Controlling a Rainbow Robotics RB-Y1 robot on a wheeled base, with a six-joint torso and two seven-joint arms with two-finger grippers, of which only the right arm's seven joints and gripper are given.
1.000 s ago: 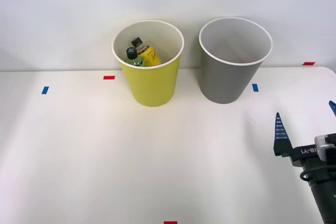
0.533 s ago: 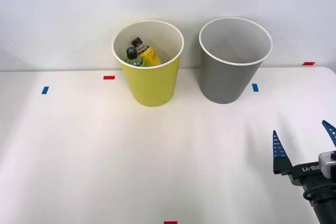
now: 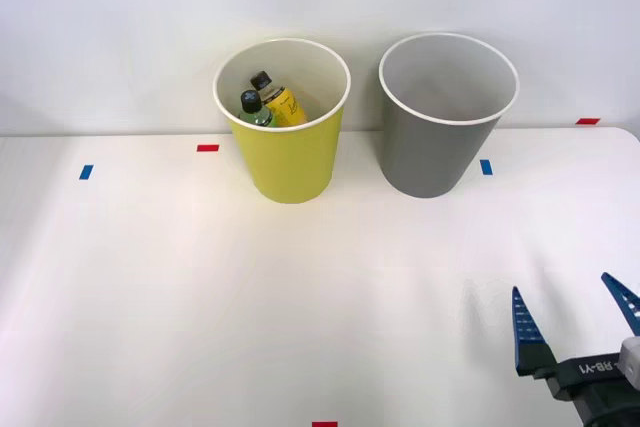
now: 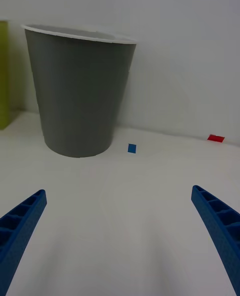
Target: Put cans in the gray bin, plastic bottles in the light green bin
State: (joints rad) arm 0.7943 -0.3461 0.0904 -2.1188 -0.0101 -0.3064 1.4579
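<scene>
My right gripper (image 3: pixel 573 325) is raised above the near right corner of the table (image 3: pixel 150 287), jaws spread wide apart w/ nothing between them. The fingers (image 3: pixel 523 332) are blue, ribbed, tapering to points, tips aimed toward the bins. From my wrist cam the same two fingers (image 4: pixel 20 226) splay out to either side, bare white tabletop between them.

Ahead of me, well apart from the tips, stands the gray bin (image 3: pixel 445 132): round, tapered toward the base, gray outside w/ a thin white rim and pale inside. Upright, on the table near the back wall. Wrist cam shows its gray wall (image 4: pixel 80 91) straight on. A small blue tape mark (image 3: pixel 486 167) lies on the table just beside its base on the right; a red tape mark (image 3: pixel 588 121) sits farther right near the table's back edge.

Left of the gray bin, close but not touching, is the light green bin (image 3: pixel 288 142): same shape and size, yellow-green outside, white rim, white inside. Upright too.

The plastic bottles (image 3: pixel 270 105) are inside it, both black-capped, leaning. One is yellow w/ a yellow printed label, the other green, just beside it on the left.
</scene>
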